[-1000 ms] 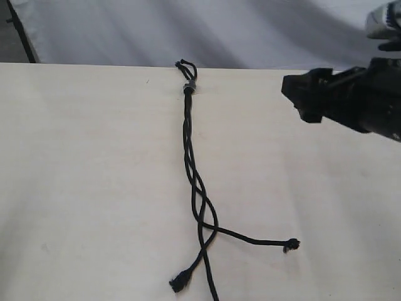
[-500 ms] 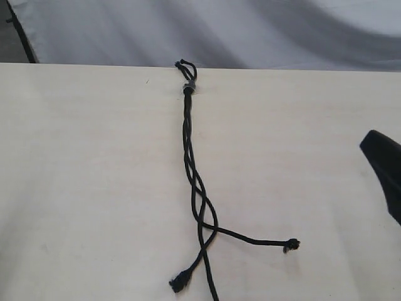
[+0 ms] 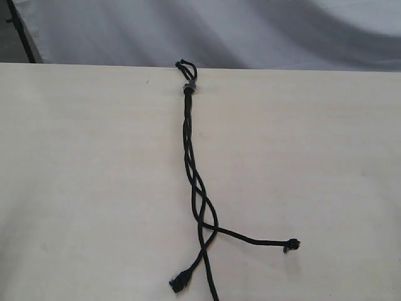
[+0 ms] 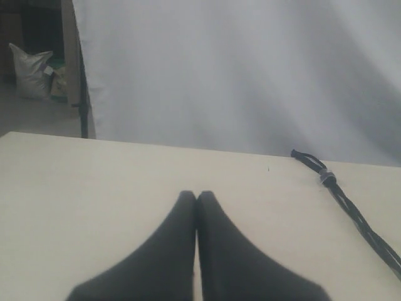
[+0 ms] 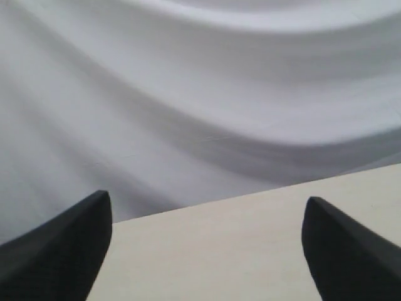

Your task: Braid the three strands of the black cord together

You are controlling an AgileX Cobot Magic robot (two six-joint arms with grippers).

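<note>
The black cord (image 3: 188, 157) lies down the middle of the table, its grey-banded knot (image 3: 187, 88) and short loops at the far edge. The three strands are loosely braided down to a crossing (image 3: 210, 231). Below it one strand runs right to a frayed tip (image 3: 291, 244), one ends at a tip (image 3: 178, 283) by the front edge, and the third leaves the picture. Neither gripper shows in the exterior view. My left gripper (image 4: 197, 197) is shut and empty, the knot (image 4: 327, 178) off to its side. My right gripper (image 5: 207, 210) is open over bare table, no cord in its view.
A pale wooden table (image 3: 81, 188) fills the exterior view, with a white cloth backdrop (image 3: 250, 31) behind its far edge. A dark pole (image 4: 83, 94) and a white sack (image 4: 31, 72) stand beyond the table in the left wrist view.
The right arm has drawn back to the right and left the exterior view. The cord has not moved.
</note>
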